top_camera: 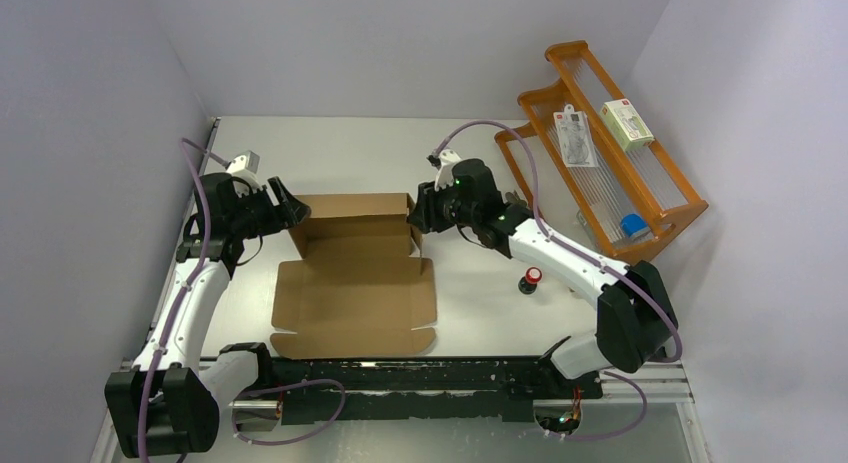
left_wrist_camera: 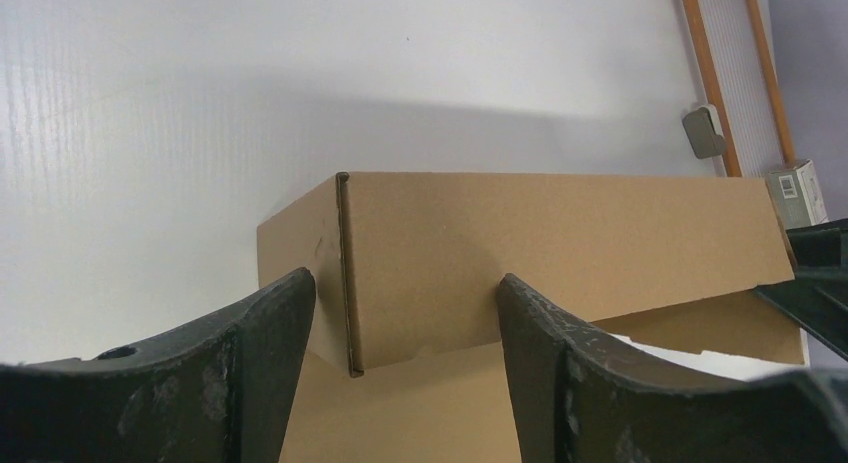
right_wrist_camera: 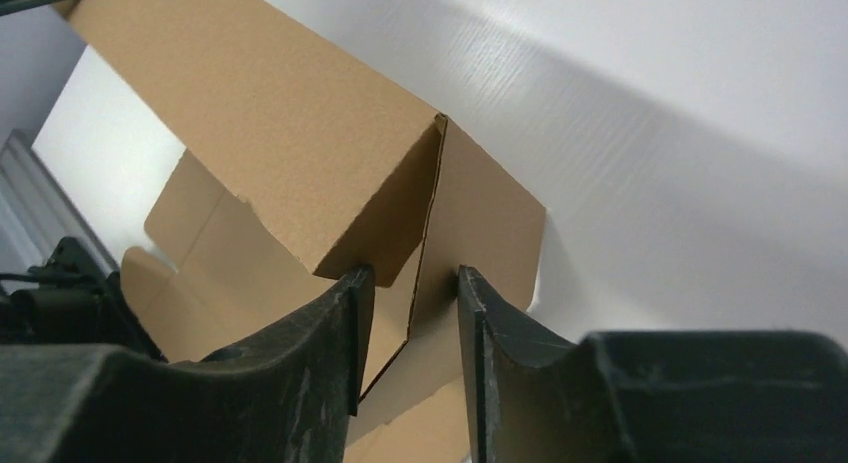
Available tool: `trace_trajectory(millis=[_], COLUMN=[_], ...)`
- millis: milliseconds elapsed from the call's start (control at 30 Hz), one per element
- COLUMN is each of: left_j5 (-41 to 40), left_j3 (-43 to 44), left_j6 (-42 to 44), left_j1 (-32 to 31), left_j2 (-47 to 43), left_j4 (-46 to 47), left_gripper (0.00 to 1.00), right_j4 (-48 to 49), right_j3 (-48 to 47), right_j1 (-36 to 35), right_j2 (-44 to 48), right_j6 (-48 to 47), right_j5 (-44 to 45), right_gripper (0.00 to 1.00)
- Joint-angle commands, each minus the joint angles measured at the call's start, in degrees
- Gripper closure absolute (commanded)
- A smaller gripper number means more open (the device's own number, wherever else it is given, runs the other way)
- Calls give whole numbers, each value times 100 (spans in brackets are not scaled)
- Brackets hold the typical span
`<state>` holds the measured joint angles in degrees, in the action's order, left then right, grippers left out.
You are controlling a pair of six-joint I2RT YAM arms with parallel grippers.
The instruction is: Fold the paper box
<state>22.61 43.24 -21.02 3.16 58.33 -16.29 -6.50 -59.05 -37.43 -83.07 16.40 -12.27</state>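
on the desk (top_camera: 330, 143) lay one paper box (top_camera: 355, 288), far walls raised, between my two end effectors. my left end effector (top_camera: 292, 207) stood open around one far corner; my right end effector (top_camera: 417, 211) straddled the other, jaws apart.

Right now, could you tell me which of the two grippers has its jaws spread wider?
The left gripper: its jaws stand wide around the paper box's left corner, while the right gripper's sit closer about the right corner.

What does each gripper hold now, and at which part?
Left gripper: open around the box's left corner, holding nothing. Right gripper: astride its right corner; grip cannot be told.
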Motion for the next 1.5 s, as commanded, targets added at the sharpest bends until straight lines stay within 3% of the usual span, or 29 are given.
trace_trajectory(millis=[0, 200, 500, 633, 800, 1067, 1233, 1467], left_j5=[-90, -134, -116, -158, -166, -160, -73, -10], left_j3=[-112, -106, -90, -64, -87, -70, -135, -167], left_j6=[16, 27, 31, 53, 30, 38, -47, -153], left_j1=[-43, -38, -41, -39, -41, -43, -42, -59], left_j2=[-46, -67, -51, -47, -98, -87, -93, -169], left_j4=[-121, -137, -131, -159, -136, -131, -24, 53], left_gripper=[28, 28, 28, 29, 29, 29, 30, 31], right_j4=[704, 1194, 1691, 1381, 442, 186, 257, 1400], right_j3=[253, 415, 723, 675, 485, 832, 1027, 1166], right_j1=[34, 260, 446, 595, 682, 685, 691, 648], right_j2=[125, 196, 212, 420, 694, 1011, 1042, 727], right_j6=[274, 549, 440, 297, -157, -153, 92, 936], right_j5=[-854, -1496, -2329, -2269, -1346, -1155, -1763, -2626], right_gripper=[54, 37, 22, 21, 28, 33, 38, 44])
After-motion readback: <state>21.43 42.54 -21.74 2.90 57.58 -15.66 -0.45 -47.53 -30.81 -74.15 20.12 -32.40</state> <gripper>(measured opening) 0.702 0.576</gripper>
